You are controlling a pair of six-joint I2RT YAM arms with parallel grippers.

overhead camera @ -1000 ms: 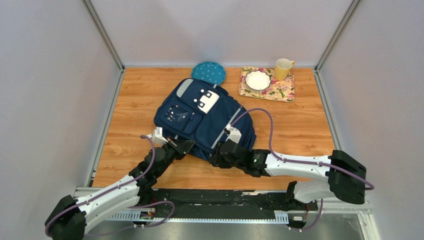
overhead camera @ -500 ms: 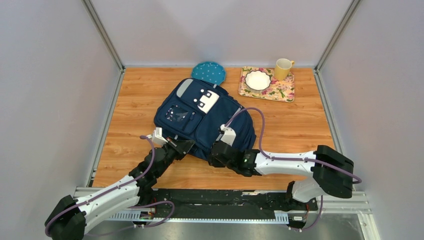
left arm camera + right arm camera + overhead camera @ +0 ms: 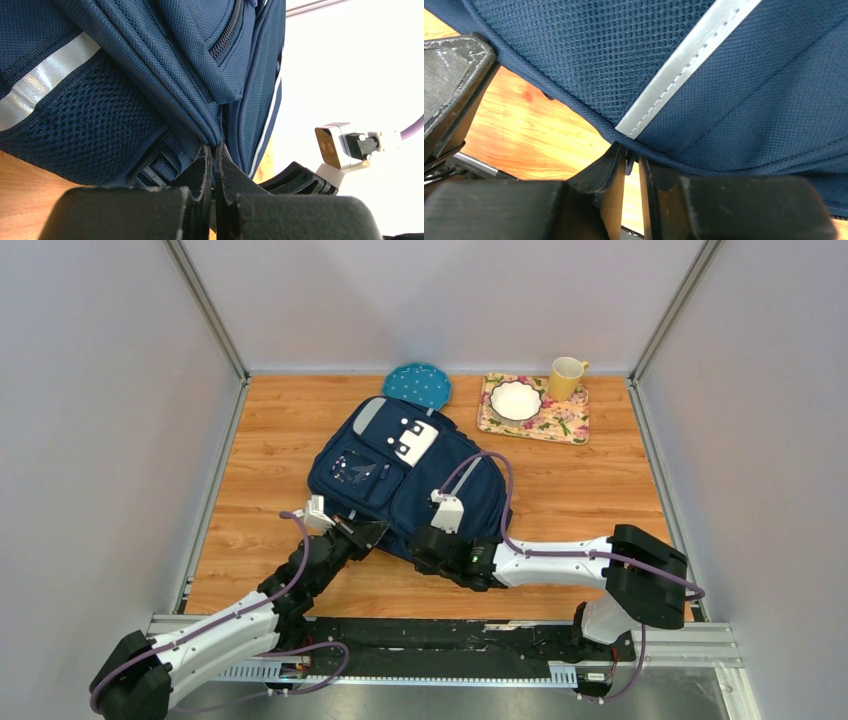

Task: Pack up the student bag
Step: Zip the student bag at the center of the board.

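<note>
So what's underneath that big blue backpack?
A round teal polka-dot pad sticks out from under the backpack; whatever else lies beneath is covered by its fabric.

Top view bright, even, only soft shadows on surface (image 3: pixel 600 490). Left wrist: right side blown out white, fingers (image 3: pixel 197 175) blurry. Right wrist: bag (image 3: pixel 724 75) sharp, fingers soft.

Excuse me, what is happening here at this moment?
Two robot arms work on the navy student bag, lying flat on the wooden table. The left end effector and the right end effector are each closed on its near edge, seemingly pinching fabric or a zip tab. A yellow mug and a floral tray stand at the back.
</note>
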